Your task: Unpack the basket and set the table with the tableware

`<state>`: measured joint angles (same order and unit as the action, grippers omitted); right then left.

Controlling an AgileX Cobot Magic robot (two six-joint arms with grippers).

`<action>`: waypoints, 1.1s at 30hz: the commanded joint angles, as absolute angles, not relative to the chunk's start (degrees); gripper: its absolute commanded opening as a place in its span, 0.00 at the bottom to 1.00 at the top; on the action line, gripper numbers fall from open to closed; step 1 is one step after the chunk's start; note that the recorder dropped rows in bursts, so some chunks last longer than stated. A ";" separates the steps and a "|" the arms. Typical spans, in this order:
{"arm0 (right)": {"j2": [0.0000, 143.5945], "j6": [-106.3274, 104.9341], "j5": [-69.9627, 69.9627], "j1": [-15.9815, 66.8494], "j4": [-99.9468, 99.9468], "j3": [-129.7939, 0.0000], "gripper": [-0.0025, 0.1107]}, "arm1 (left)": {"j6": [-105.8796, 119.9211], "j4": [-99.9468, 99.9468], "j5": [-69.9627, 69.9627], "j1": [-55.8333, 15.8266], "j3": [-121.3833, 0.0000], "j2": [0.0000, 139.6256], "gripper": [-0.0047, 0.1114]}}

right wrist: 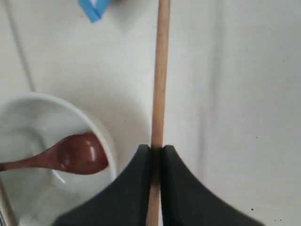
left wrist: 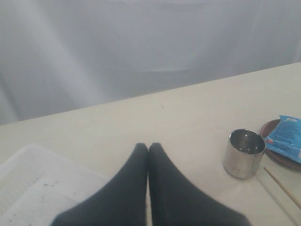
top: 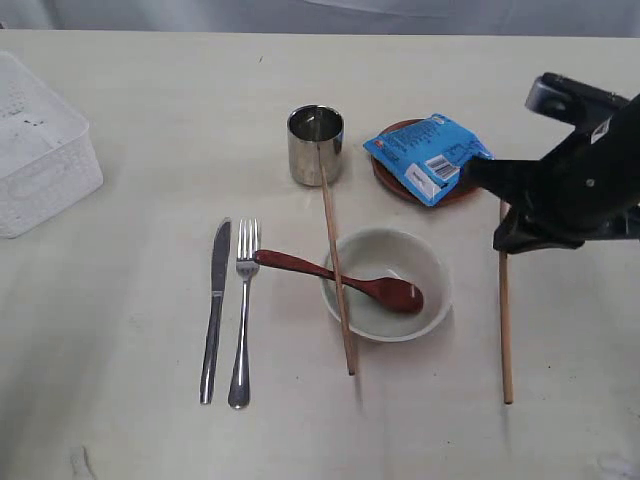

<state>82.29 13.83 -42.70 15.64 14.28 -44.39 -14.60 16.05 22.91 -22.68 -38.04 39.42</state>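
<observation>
exterior view: the right arm's jaws are closed on the upper end of the loose chopstick (top: pixel 505 330), which is held above the tabletop (top: pixel 120 400) just beside the bowl (top: pixel 425 262). the second chopstick (top: pixel 336 270) slants from the cup (top: pixel 315 145) across the bowl rim. the basket (top: pixel 40 150) stands well apart.

left wrist view: the left jaws are closed on nothing, above the basket (left wrist: pixel 28 188).

right wrist view: the right jaws are pinched on the loose chopstick (right wrist: pixel 160 70) beside the bowl (right wrist: pixel 106 136). it looks light, stiff and round, so held this near one end it will likely swing or roll. a hold nearer the middle would steady it.
</observation>
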 commanded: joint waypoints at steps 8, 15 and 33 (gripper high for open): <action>93.12 9.61 -47.87 32.30 18.70 -58.54 0.02 | -14.17 16.22 23.04 -22.55 -37.77 39.11 0.04; 96.89 9.12 -41.96 34.39 18.51 -59.23 0.02 | -14.17 16.22 23.04 -22.55 -37.77 39.11 0.04; 102.25 7.46 -39.29 34.39 20.51 -60.71 0.02 | -14.19 16.22 23.28 -22.55 -37.77 39.11 0.04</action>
<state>102.07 8.08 -39.61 34.40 20.85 -59.76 -14.20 16.05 23.15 -22.68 -38.04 39.42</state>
